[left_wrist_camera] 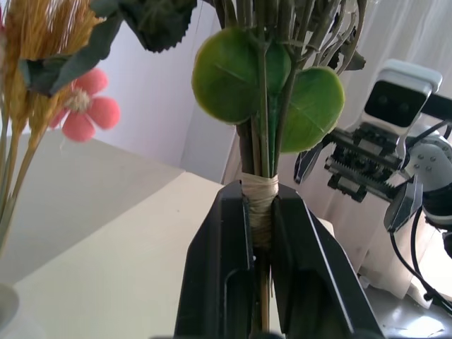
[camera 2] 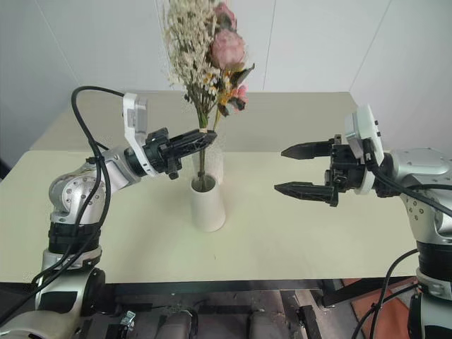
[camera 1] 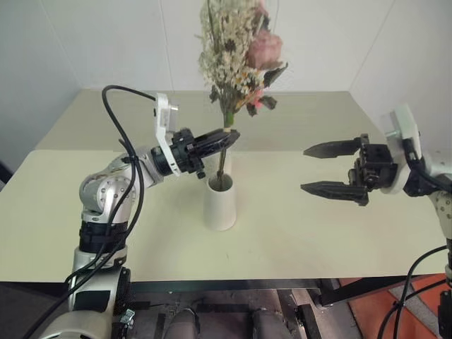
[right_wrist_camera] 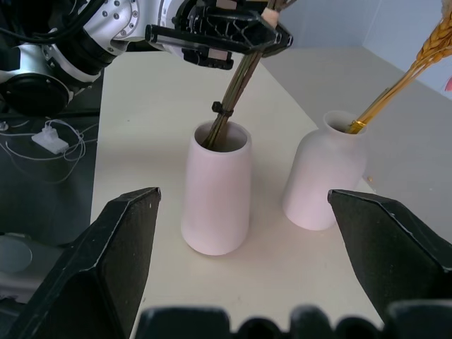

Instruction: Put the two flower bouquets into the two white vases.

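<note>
The left gripper (camera 1: 227, 135) is clamped on the stems of the bushy bouquet (camera 1: 236, 49), its 2 fingers (left_wrist_camera: 212, 282) pressing either side of the twine binding just under the round green leaves. The bouquet stands nearly upright, leaning slightly, blooms up; its stem ends reach down into the mouth of the cone vase (right_wrist_camera: 215, 191). Just behind that vase stands the bottle vase (right_wrist_camera: 325, 176), with the golden wheat bunch (right_wrist_camera: 395, 78) already rising out of its narrow neck at a slant. The right gripper (camera 2: 286, 169) hovers well to the side, jaws spread wide and holding nothing, pointing toward the vases. Both vases sit on a pale yellowish table (camera 1: 318, 233) set against white walls.
</note>
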